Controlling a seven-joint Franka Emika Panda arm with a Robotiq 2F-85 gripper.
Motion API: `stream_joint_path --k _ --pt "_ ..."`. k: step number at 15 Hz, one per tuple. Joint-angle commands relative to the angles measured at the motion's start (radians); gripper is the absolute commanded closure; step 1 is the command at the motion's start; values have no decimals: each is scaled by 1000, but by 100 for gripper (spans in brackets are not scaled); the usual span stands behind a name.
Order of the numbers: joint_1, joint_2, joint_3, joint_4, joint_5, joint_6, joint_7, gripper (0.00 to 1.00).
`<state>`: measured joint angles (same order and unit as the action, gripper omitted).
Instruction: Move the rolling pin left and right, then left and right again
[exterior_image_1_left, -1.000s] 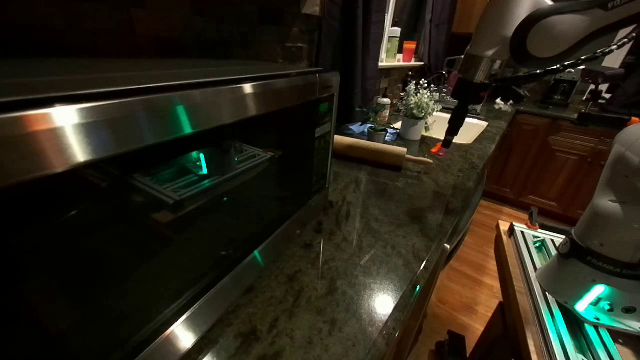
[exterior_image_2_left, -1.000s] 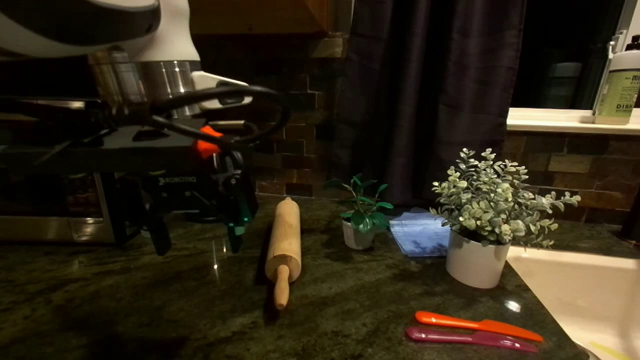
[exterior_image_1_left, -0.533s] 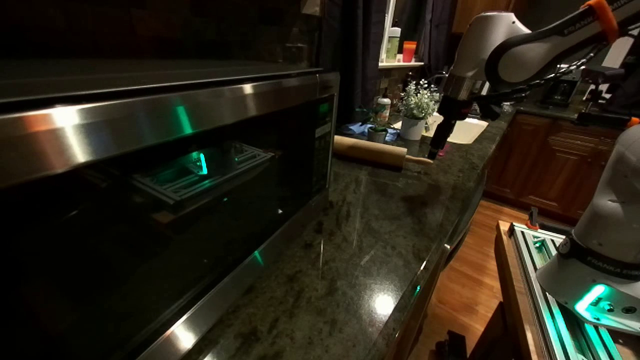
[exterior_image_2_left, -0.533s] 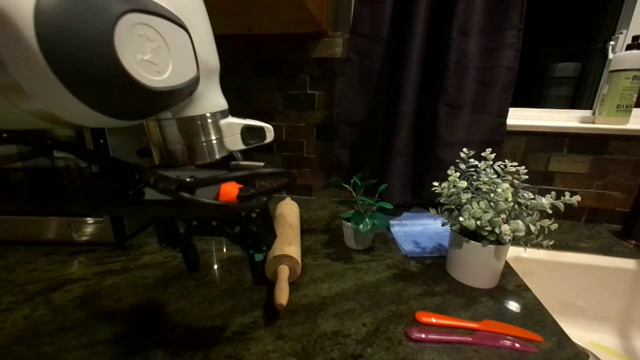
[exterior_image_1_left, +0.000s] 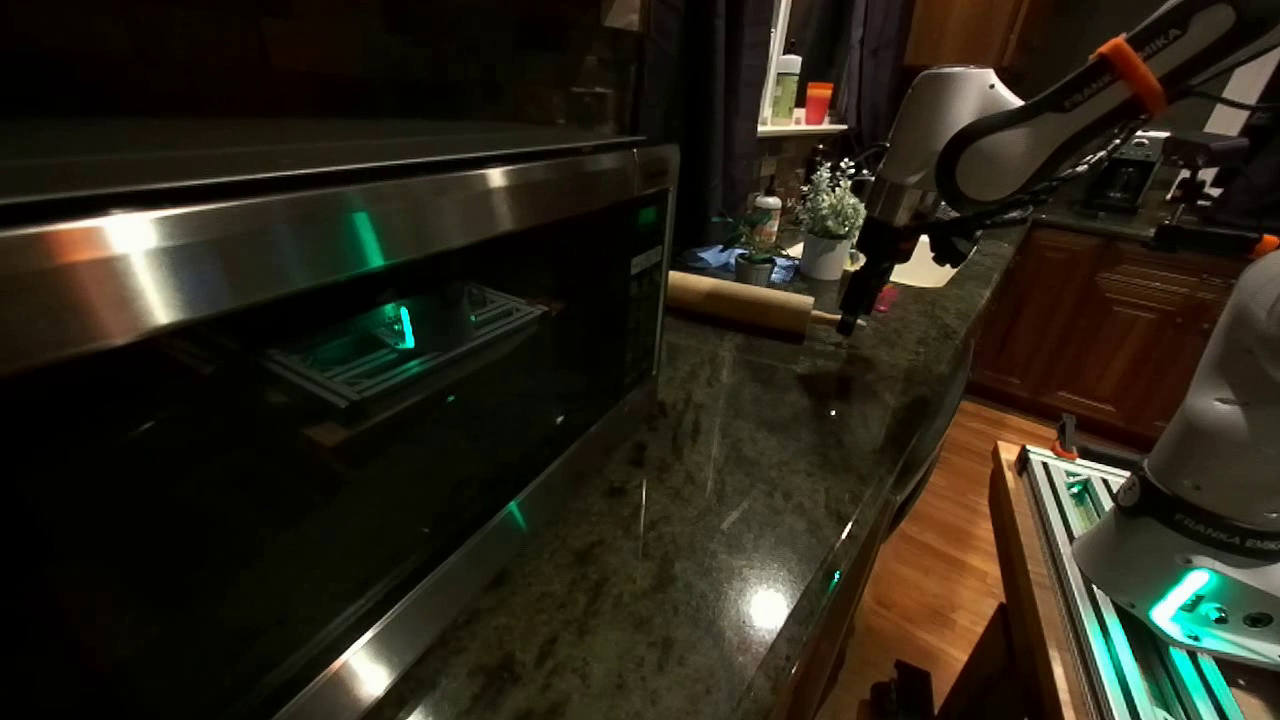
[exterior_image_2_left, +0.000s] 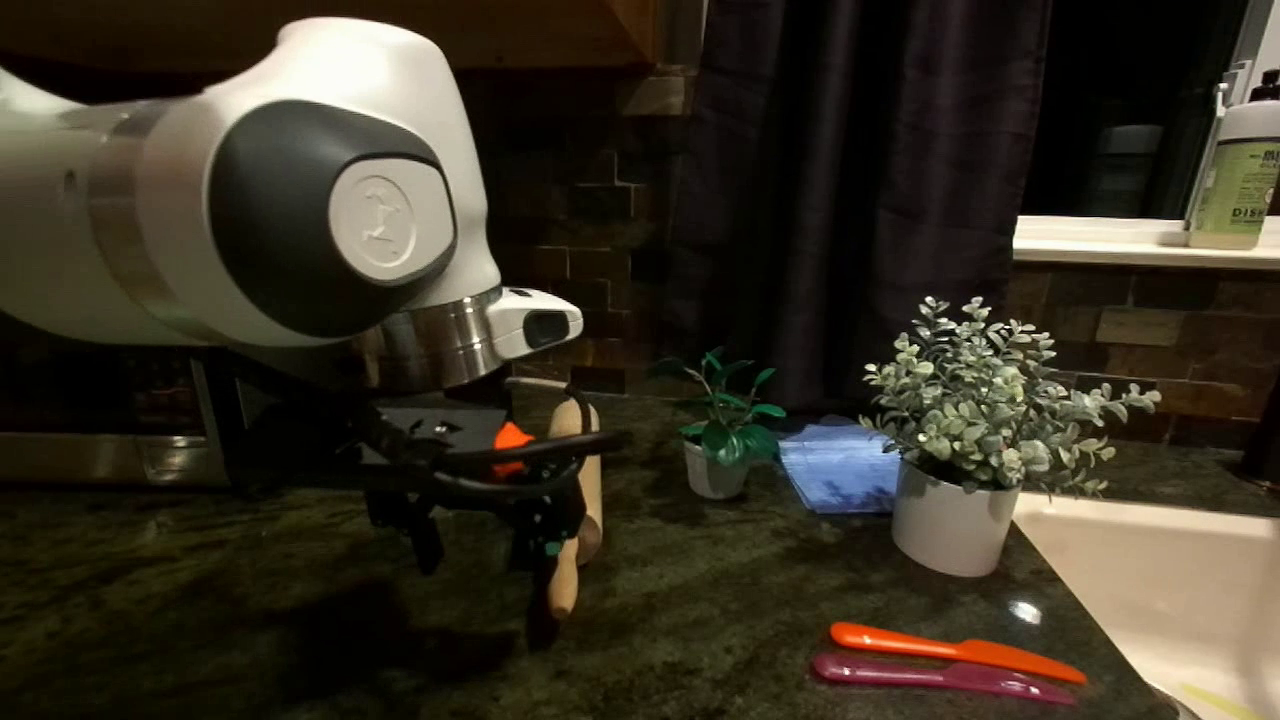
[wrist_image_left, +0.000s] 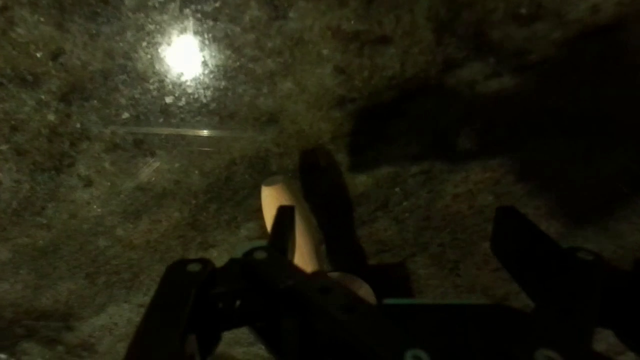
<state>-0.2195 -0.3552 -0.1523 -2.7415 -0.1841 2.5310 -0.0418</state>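
Rolling pin (exterior_image_2_left: 593, 495): on counter (exterior_image_2_left: 700, 620), left of small potted plant (exterior_image_2_left: 716, 468) | End effector (wrist_image_left: 395, 215): spread, mostly left of near handle (exterior_image_2_left: 564, 582), presumably placed to straddle that slimmer end | Contact: cannot tell

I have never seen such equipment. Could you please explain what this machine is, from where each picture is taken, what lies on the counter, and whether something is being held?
The machine is a white robot arm; its black hand has two fingers. Cameras outside the robot give the wider views; the dark close-up comes from a camera on the wrist, looking down past the fingers. On the dark stone counter lie a wooden rolling pin, an orange knife, a purple knife and blue sheets. A small potted plant, a bigger potted plant and a microwave stand there too. The hand is open and holds nothing. In the wrist view, one finger hides part of a handle of the rolling pin; whether they touch, I cannot tell.
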Motion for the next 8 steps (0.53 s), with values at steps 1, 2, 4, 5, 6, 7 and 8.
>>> stream_joint_path --k 1,2,4,5,6,7,8 --pt "-7 62 -6 33 5 54 5 0" --pt "-9 72 -6 40 3 64 6 0" --pt "-12 92 -8 55 1 74 5 0" --pt "-12 101 -8 62 -1 77 4 8" --pt "-13 110 -9 68 -4 78 4 26" --pt "-12 121 -9 76 -3 79 4 35" --pt "-13 130 -10 84 -3 78 3 42"
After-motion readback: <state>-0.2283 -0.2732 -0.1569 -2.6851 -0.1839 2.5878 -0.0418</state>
